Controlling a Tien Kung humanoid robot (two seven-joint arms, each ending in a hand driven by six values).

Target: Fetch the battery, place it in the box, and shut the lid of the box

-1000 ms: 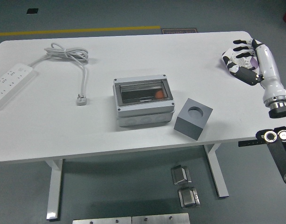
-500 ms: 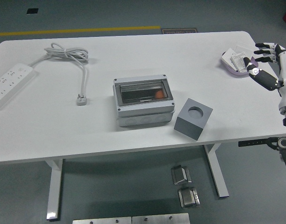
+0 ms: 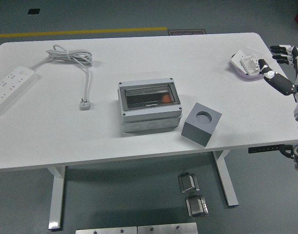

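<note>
hovering right hand (image 3: 283, 66) at table's (image 3: 51, 126) right edge, fingers spread, grasping nothing; box (image 3: 150, 106) lid looking closed, so clearing arm outward without clipping tray (image 3: 242, 67).

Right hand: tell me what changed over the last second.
The right hand drew back rightward off the small tray toward the table's edge, fingers open, holding nothing. The box, grey cube and power strip stayed put.

A single high head view looks forward and down over the whole white table (image 3: 139, 136), near edge lowest.
</note>
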